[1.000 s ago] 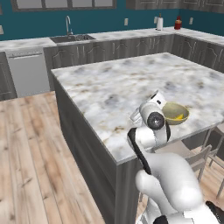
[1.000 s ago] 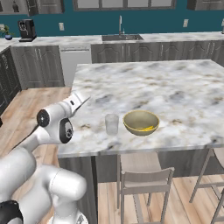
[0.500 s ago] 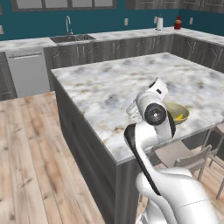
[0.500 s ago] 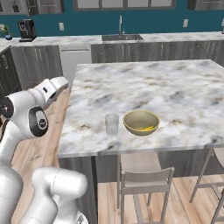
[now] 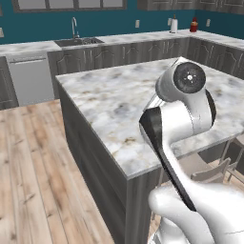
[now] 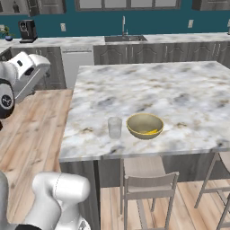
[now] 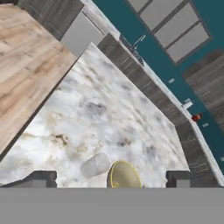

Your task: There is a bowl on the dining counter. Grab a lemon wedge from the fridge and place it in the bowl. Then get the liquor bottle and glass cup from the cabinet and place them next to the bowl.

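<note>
Jaws spread wide and empty above the table, its near edge just below. Nearest that edge, the glass cup stands just beside the bowl; beyond lies bare marble, then the sink.

1. Below the hand, the bowl is olive-yellow with a brighter yellow patch inside.
2. The glass cup just beside it is clear, greyish.
3. The counter beneath both is white marble with grey-brown veins.

Home kitchen, marble island, sink, dishwasher
</note>
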